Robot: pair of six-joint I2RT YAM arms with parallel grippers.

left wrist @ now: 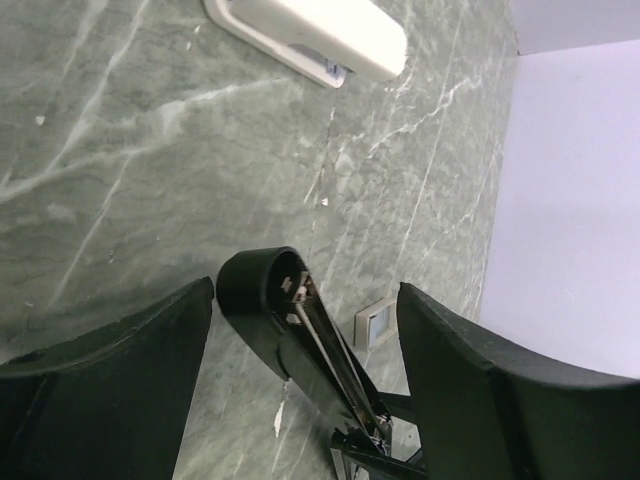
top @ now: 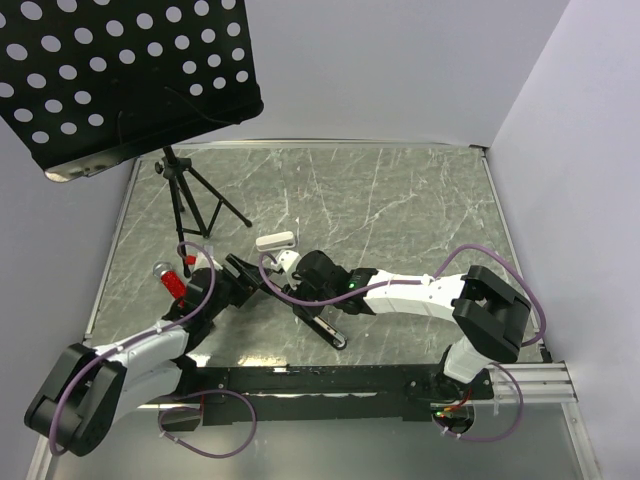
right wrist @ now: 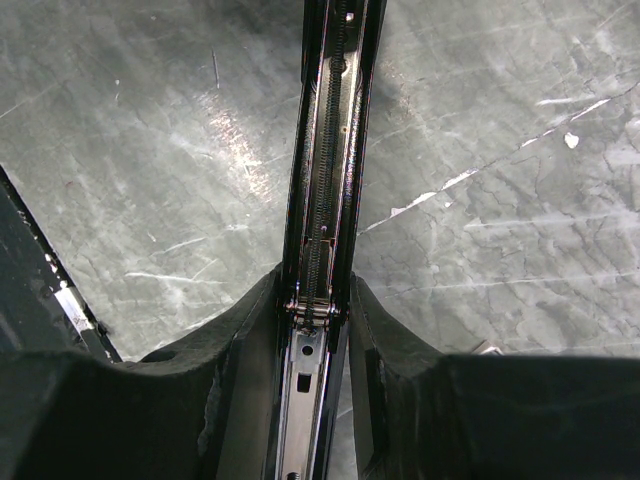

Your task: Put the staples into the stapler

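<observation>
The black stapler (top: 322,326) is held opened up above the marble table. My right gripper (right wrist: 315,280) is shut on its metal magazine channel (right wrist: 322,200), whose spring shows along the rail. The stapler's raised black cover (left wrist: 285,320) stands between the fingers (left wrist: 150,340) of my left gripper (left wrist: 307,290). That gripper is open, with a gap on each side of the cover. The staples (left wrist: 375,322), a tiny pale box with a greyish see-through face, rest on the table just beyond the cover. From above, the left gripper (top: 243,280) and right gripper (top: 300,272) meet at the stapler.
A white stapler (top: 275,240) (left wrist: 310,35) lies just behind the grippers. A red-handled tool (top: 172,283) sits by the left arm. A small tripod (top: 185,200) holding a black perforated board (top: 120,70) stands at the back left. Walls close the table's back and right.
</observation>
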